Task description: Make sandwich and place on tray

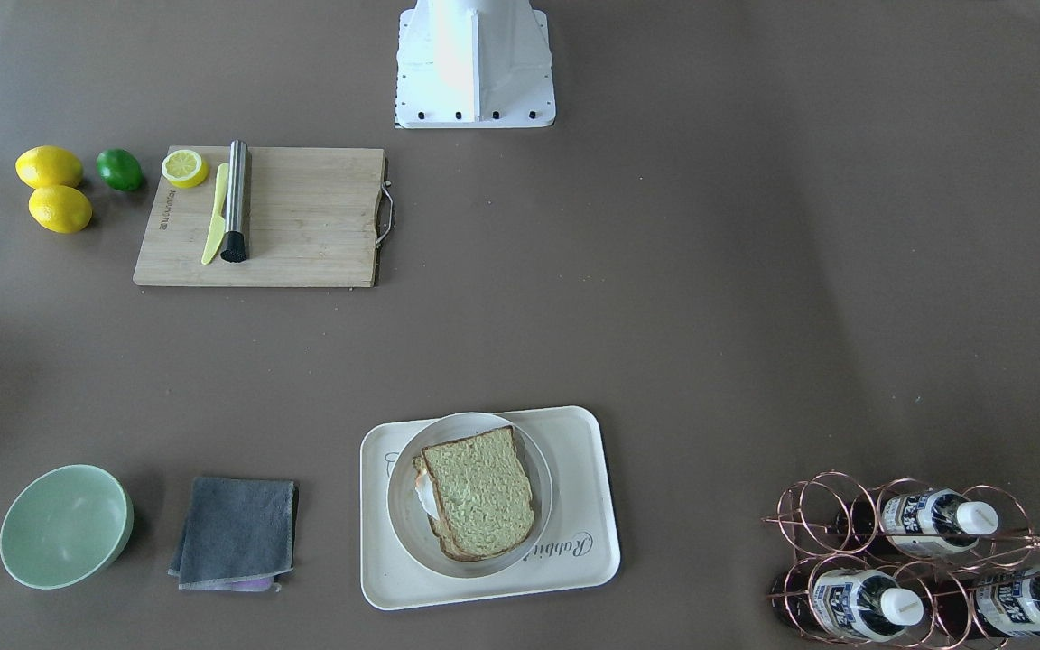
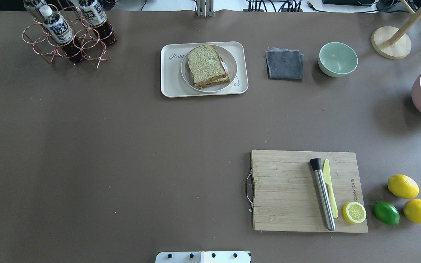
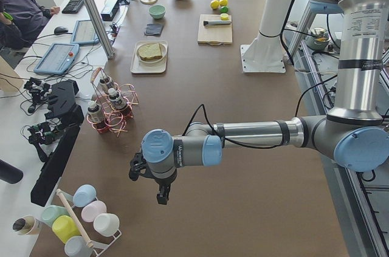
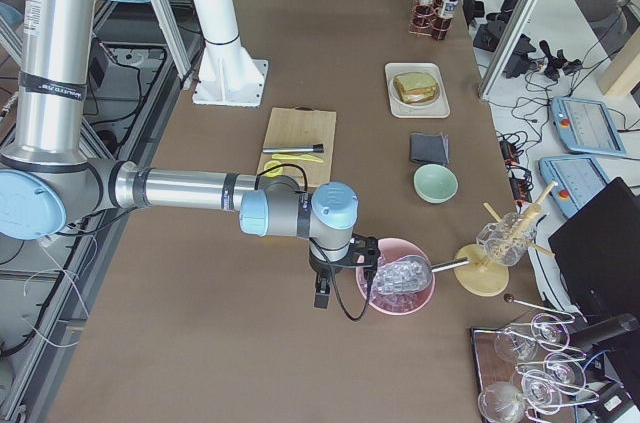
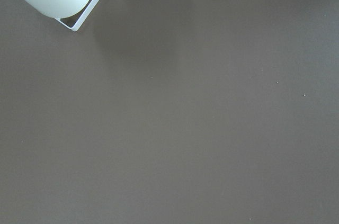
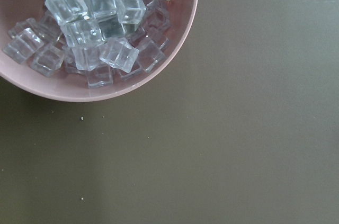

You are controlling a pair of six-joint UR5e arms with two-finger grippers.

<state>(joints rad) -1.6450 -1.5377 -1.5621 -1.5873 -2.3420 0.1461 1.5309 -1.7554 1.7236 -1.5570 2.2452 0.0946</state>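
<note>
Sandwich (image 2: 207,65): stacked on plate (image 2: 185,71), on tray (image 2: 170,83), table's 12 o'clock overhead. Left gripper (image 3: 162,198), right gripper (image 4: 322,297): at table ends; finger spread cannot be told. Seemingly complete; advise no further contact.

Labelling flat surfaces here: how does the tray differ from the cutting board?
The tray is cream-white with rounded corners; the cutting board is bare wood with a metal handle. The tray holds a plate with the sandwich; the cutting board carries a lemon half, yellow knife and steel rod. Both lie flat on the table.
</note>
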